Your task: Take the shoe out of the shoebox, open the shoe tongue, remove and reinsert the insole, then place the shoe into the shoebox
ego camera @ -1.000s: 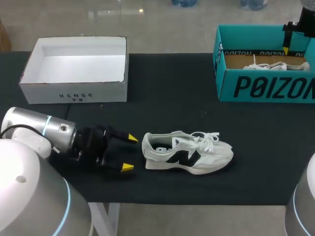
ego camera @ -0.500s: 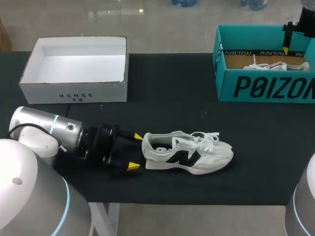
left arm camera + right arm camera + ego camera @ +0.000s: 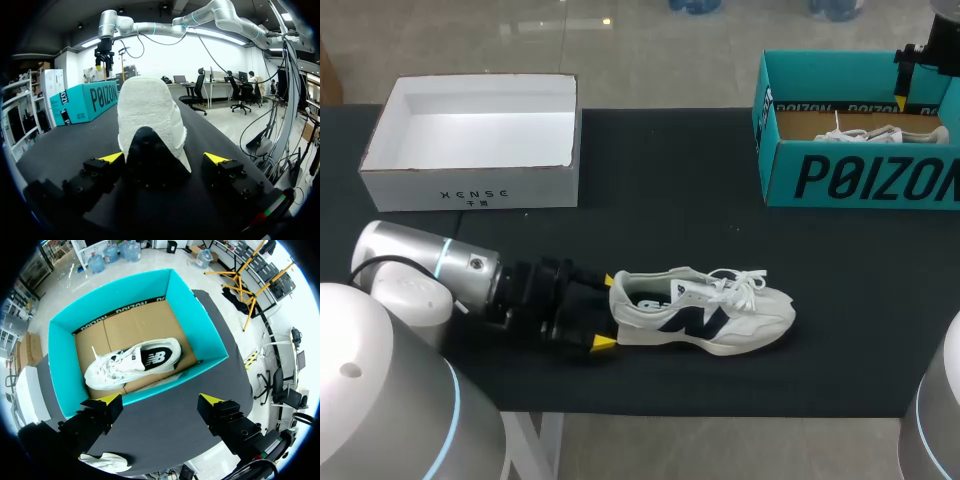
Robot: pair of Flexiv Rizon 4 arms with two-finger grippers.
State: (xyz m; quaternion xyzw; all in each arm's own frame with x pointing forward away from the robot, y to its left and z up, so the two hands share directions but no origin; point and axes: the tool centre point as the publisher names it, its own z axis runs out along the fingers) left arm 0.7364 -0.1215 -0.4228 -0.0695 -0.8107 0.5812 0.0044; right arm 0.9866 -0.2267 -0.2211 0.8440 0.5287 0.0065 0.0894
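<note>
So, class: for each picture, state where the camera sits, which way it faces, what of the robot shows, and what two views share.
Head view: above and behind, looking down on the table; left gripper and right arm show.
Left wrist view: low, facing the shoe heel-first between its open gripper; right arm beyond.
Right wrist view: high, looking down into the teal shoebox; open right gripper shows.
Shared: head and left wrist views both show this shoe.

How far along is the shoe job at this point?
Done: one shoe lies on the table, out of the teal shoebox. In hand: the left gripper, open, brackets its heel without gripping; the right gripper is open above the box, where another shoe lies. Left: tongue, insole, reboxing.
</note>
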